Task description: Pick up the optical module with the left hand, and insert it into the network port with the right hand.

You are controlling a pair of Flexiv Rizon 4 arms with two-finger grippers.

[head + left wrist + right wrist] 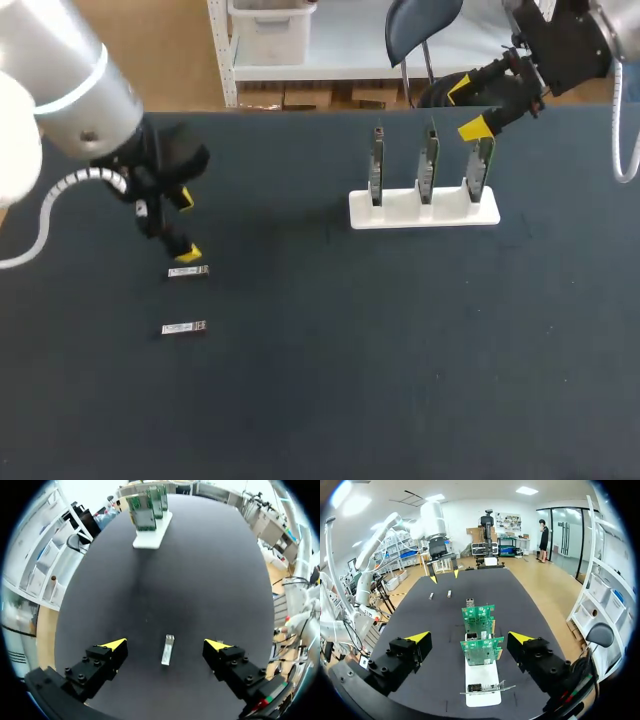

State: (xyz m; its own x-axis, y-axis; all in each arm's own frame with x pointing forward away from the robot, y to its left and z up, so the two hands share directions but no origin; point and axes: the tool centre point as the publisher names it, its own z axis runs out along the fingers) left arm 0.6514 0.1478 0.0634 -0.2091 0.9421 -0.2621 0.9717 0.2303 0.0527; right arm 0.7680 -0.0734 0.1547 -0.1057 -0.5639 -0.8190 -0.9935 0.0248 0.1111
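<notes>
Well apart from the white stand point(423, 212), the left gripper point(166, 645) hangs spread over the module point(168, 652) lying on the table point(320, 400); closing off-centre could knock it aside, the right gripper point(469, 637) spread above the stand.

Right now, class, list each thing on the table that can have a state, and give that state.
left claw, open, empty
right claw, open, empty
first optical module, lying flat under the left claw, not gripped
second optical module, lying flat, untouched
circuit boards, upright in the white rack
</notes>
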